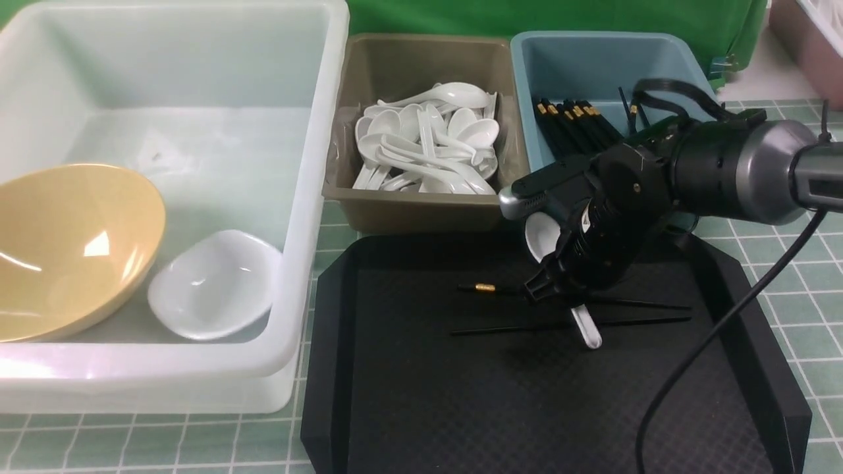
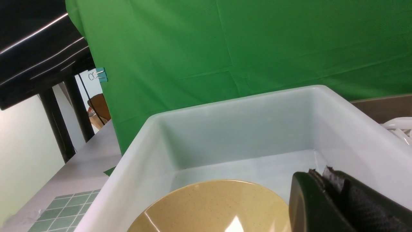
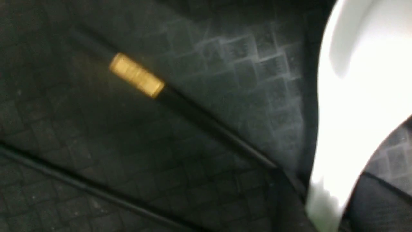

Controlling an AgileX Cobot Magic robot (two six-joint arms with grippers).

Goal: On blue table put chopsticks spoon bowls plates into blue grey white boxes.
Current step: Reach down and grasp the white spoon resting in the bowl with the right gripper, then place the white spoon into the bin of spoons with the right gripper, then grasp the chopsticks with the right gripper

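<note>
My right gripper [image 1: 560, 284] is closing on a white spoon [image 1: 541, 237] over the black tray [image 1: 408, 408]; the spoon's handle tip [image 1: 588, 329] is close to the tray floor. In the right wrist view the spoon [image 3: 357, 96] runs between the jaws of the right gripper [image 3: 325, 209]. Two black chopsticks lie on the tray, one with a gold band [image 1: 485, 287] and one nearer [image 1: 507, 328]; both show in the right wrist view [image 3: 136, 75], [image 3: 80, 185]. My left gripper [image 2: 318, 175] is shut and empty in front of the white box [image 2: 244, 106], short of a yellow bowl [image 2: 212, 206].
The white box [image 1: 309, 197] holds the yellow bowl [image 1: 72, 243] and a small white dish [image 1: 214, 283]. The grey box [image 1: 421, 214] holds several white spoons [image 1: 428, 145]. The blue box [image 1: 520, 79] holds several black chopsticks [image 1: 576, 125]. A cable [image 1: 711, 336] hangs over the tray's right side.
</note>
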